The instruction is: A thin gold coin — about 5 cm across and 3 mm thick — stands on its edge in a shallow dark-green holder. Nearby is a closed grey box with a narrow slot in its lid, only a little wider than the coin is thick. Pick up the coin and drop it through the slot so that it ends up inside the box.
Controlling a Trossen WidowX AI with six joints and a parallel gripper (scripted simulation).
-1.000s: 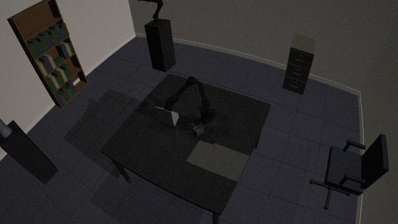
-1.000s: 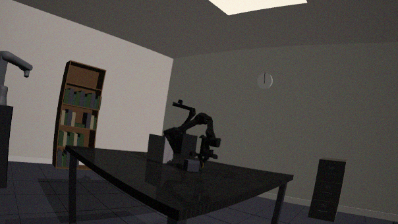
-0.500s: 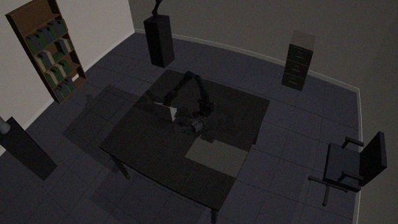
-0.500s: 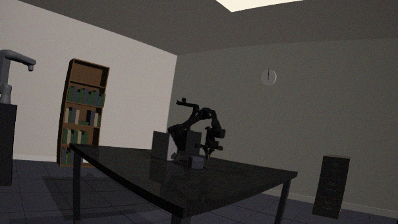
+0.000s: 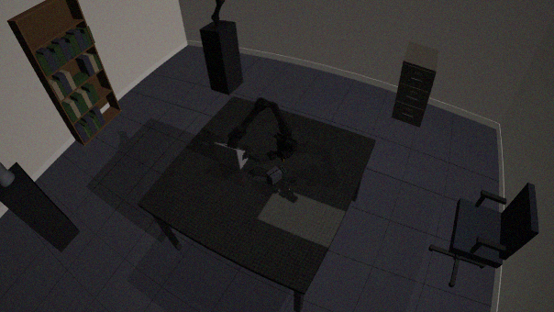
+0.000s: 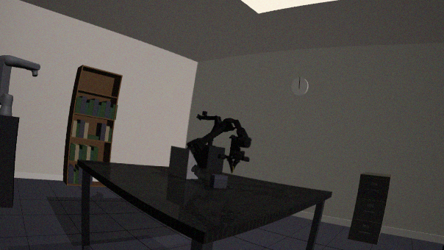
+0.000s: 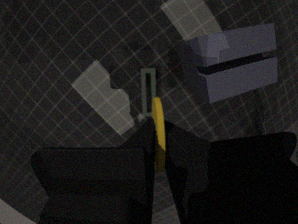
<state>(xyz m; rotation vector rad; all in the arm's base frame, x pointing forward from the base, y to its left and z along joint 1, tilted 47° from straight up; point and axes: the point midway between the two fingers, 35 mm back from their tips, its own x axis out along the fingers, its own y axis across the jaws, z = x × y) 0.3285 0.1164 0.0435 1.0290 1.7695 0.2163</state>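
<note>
My gripper [image 7: 155, 124] [image 6: 232, 168] is shut on the gold coin [image 7: 158, 112], which stands on edge between the fingertips and juts out beyond them. In the exterior view the fingers point down, above the table. The dark-green holder [image 7: 143, 95] shows beyond the fingertips in the wrist view, its narrow groove empty. The grey box [image 7: 242, 86] [image 5: 275, 174] [image 6: 219, 181] stands to the upper right in the wrist view. Its dark slot [image 7: 232, 64] runs slightly tilted across the lid, at a clear angle to the coin. The coin is apart from both holder and box.
A pale upright panel [image 5: 240, 158] [image 6: 178, 162] stands on the table [image 5: 206, 202] [image 6: 147, 191] near the arm's base. A lighter patch [image 5: 303, 217] lies across part of the table top. A chair, a cabinet and a bookshelf stand away from the table.
</note>
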